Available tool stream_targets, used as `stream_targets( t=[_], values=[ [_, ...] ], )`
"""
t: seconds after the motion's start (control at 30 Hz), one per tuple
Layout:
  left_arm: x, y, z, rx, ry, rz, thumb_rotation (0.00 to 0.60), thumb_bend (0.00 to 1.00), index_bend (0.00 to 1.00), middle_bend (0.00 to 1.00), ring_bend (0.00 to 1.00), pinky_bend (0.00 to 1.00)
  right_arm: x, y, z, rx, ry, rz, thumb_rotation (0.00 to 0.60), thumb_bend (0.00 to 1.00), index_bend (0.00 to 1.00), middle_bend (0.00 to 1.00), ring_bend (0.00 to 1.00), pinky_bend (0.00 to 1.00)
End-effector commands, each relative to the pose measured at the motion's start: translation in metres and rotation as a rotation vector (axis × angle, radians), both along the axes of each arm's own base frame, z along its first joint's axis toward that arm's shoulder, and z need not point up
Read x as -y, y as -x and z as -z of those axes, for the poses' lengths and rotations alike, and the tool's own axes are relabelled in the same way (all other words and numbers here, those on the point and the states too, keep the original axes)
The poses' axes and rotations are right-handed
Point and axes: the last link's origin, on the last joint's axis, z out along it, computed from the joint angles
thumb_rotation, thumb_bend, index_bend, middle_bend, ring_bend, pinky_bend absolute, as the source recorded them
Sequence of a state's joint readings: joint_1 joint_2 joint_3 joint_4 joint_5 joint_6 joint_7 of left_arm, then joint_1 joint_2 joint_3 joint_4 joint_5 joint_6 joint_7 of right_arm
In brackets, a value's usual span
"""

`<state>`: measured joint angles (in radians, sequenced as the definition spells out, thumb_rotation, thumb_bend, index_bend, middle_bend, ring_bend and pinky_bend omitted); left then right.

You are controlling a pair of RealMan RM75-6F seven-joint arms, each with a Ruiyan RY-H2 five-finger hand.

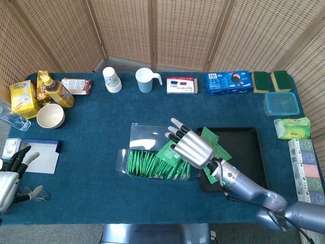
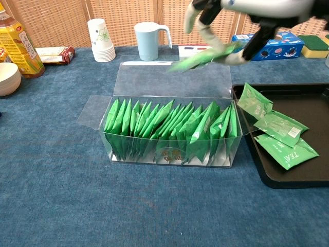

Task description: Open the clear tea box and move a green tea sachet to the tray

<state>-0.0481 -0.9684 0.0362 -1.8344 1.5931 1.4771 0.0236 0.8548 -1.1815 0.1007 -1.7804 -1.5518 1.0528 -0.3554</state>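
Blue carpet-like cloth covers the surface (image 1: pixel 91 127), with open room in front of and to the left of the clear plastic tea box (image 2: pixel 169 131), whose lid lies folded back. The silver right hand (image 1: pixel 193 147) pinches a green foil tea sachet (image 2: pixel 203 57) above the box's rear right corner, beside the black tray (image 2: pixel 308 177); in the chest view the hand is cut off by the top edge. Green sachets stand packed in the box; loose ones on the tray read "TEA". The tray's right side runs out of the chest view. The dark left hand (image 1: pixel 12 170) hovers over the surface's left edge, fingers spread, holding nothing.
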Motion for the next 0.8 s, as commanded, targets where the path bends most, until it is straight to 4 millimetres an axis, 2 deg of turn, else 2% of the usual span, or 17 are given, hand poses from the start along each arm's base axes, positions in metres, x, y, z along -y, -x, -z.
stream_targets(
  t=[0.03, 0.37, 0.63, 0.67, 0.7, 0.8],
  values=[
    [-0.001, -0.001, 0.001, 0.001, 0.002, 0.004, 0.581, 0.18, 0.13, 0.02, 0.05, 0.22, -0.002, 0.007, -0.012, 0.04, 0.021, 0.029, 0.6, 0.4, 0.66, 0.3, 0.2, 0.05],
    [-0.003, -0.006, 0.002, 0.0, 0.001, 0.013, 0.582, 0.18, 0.13, 0.02, 0.05, 0.22, -0.001, 0.04, -0.053, 0.116, 0.136, 0.129, 0.6, 0.42, 0.66, 0.3, 0.2, 0.05],
    [-0.005, -0.008, 0.001, -0.003, -0.004, 0.019, 0.581, 0.18, 0.13, 0.02, 0.05, 0.22, -0.004, 0.065, -0.064, 0.096, 0.181, 0.19, 0.6, 0.42, 0.66, 0.3, 0.2, 0.05],
    [-0.006, -0.008, 0.001, -0.004, -0.004, 0.019, 0.581, 0.18, 0.13, 0.02, 0.05, 0.22, -0.005, 0.071, -0.066, 0.091, 0.186, 0.208, 0.6, 0.42, 0.65, 0.3, 0.2, 0.05],
    [-0.006, -0.008, 0.001, -0.005, -0.003, 0.018, 0.581, 0.18, 0.13, 0.02, 0.05, 0.22, -0.007, 0.086, -0.069, 0.069, 0.197, 0.255, 0.6, 0.42, 0.65, 0.3, 0.2, 0.05],
    [-0.007, -0.008, 0.002, -0.005, 0.001, 0.018, 0.582, 0.18, 0.13, 0.02, 0.05, 0.22, -0.011, 0.103, -0.069, 0.039, 0.203, 0.295, 0.6, 0.42, 0.65, 0.3, 0.2, 0.05]
  ],
)
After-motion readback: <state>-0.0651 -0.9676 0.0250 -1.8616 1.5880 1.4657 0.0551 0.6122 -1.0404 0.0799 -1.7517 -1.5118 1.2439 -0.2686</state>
